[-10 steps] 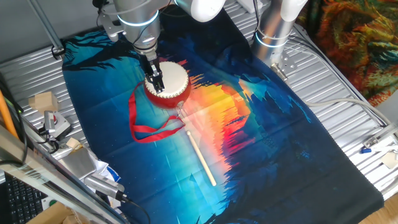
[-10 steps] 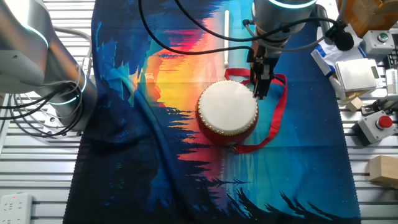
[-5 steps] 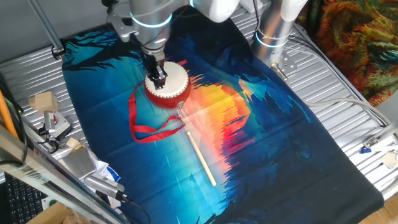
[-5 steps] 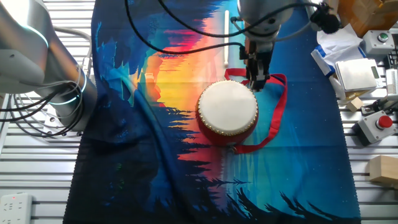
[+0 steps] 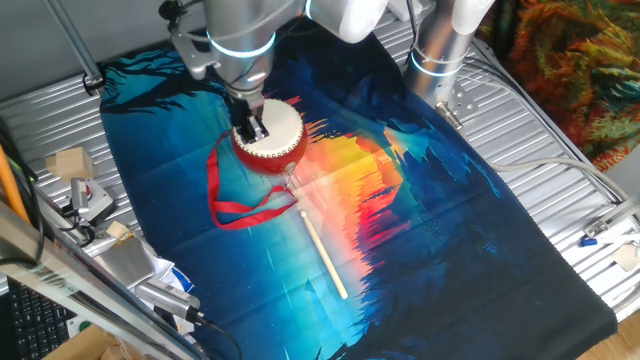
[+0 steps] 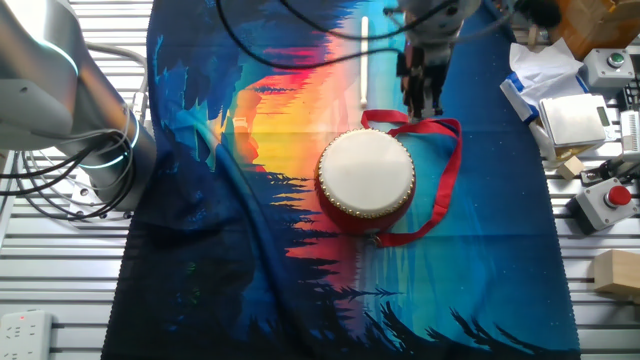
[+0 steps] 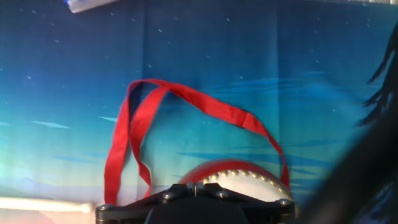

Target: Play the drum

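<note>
The drum (image 5: 275, 137) sits on the printed cloth, with a cream skin top (image 6: 366, 175) and red sides. Its red ribbon strap (image 6: 446, 170) loops out beside it and also shows in the hand view (image 7: 186, 99). My gripper (image 5: 248, 128) is shut and empty. It hangs above the drum's edge on the ribbon side, apart from the skin (image 6: 423, 105). In the hand view the closed fingers (image 7: 198, 186) sit at the bottom edge with the drum's rim (image 7: 245, 179) just beyond them. A thin pale wooden stick (image 5: 322, 255) lies on the cloth past the drum.
The blue and orange cloth (image 5: 420, 230) covers the metal table. A second robot arm's base (image 6: 60, 110) stands at the cloth's edge. Boxes, a red button unit (image 6: 612, 200) and wooden blocks (image 5: 68, 162) lie along the table sides.
My gripper has lifted off the drum's edge and moved a little away from it, towards the ribbon side. The drum, ribbon and stick have not moved.
</note>
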Robot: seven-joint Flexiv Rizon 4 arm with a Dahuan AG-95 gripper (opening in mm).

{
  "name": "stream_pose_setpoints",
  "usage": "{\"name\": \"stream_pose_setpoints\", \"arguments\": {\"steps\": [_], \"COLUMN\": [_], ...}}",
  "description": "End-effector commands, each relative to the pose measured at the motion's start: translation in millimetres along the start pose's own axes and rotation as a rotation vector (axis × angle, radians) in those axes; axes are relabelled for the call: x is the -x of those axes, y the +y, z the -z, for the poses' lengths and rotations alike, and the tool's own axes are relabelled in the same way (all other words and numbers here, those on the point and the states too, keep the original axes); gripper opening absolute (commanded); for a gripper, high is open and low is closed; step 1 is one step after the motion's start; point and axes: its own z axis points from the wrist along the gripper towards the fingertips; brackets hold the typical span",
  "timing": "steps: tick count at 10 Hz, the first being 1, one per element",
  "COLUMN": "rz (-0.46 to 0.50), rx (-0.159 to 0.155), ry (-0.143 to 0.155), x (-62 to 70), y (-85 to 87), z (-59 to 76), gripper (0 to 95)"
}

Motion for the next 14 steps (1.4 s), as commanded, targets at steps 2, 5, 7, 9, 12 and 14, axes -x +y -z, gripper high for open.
{"name": "stream_pose_setpoints", "arguments": {"steps": [2,5,7,9,12,14], "rz": [0.117,0.089,0.091,0.093,0.095,0.084], "rx": [0.006,0.010,0.007,0.005,0.007,0.006], "ry": [-0.002,0.002,0.004,0.006,0.003,0.006], "x": [6.5,6.5,6.5,6.5,6.4,6.4], "y": [7.7,7.9,7.9,7.8,7.8,7.8], "z": [-0.6,-0.6,-0.7,-1.3,-1.4,-1.4], "gripper": [0.0,0.0,0.0,0.0,0.0,0.0]}}
